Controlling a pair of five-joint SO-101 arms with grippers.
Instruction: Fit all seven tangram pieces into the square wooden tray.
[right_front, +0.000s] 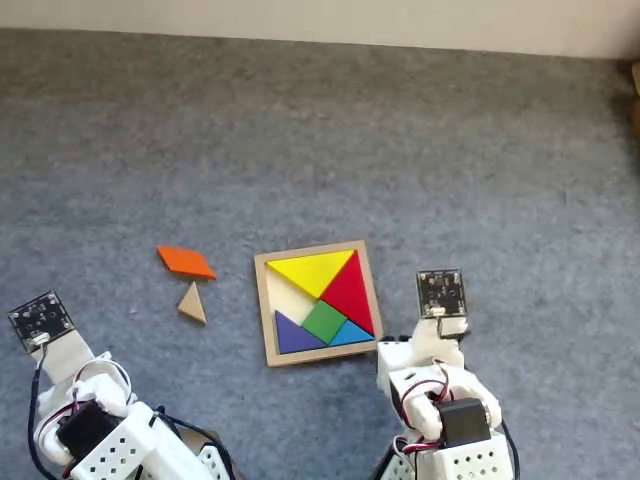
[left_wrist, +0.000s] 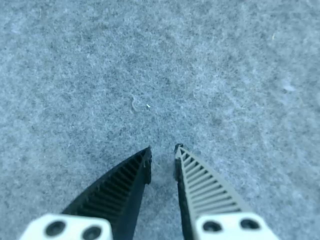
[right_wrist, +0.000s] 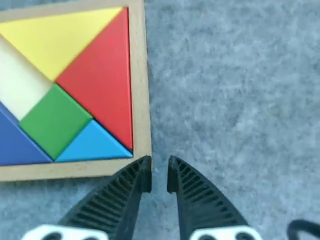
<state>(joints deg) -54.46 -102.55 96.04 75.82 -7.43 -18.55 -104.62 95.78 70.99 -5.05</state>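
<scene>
The left tool (left_wrist: 162, 152) hovers slightly parted, empty, over the grey counter (left_wrist: 150, 60). An orange parallelogram (right_front: 186, 261) and tan triangle (right_front: 192, 302) lie just left of the wooden tray (right_front: 316, 249). The right tool (right_wrist: 159, 165), narrowly parted, empty, sits just beside the tray's corner.

left: open grey felt table top (right_front: 300, 150) all round left gripper (left_wrist: 162, 157) | middle: orange parallelogram piece (right_front: 186, 261) and tan wooden triangle (right_front: 192, 303) near together, felt lane between them and square wooden tray (right_front: 262, 310) | tray: pale open slot (right_front: 285, 295) by left rim | right: right gripper (right_wrist: 159, 172) just beside tray corner, rim blocks that side, open felt opposite
</scene>
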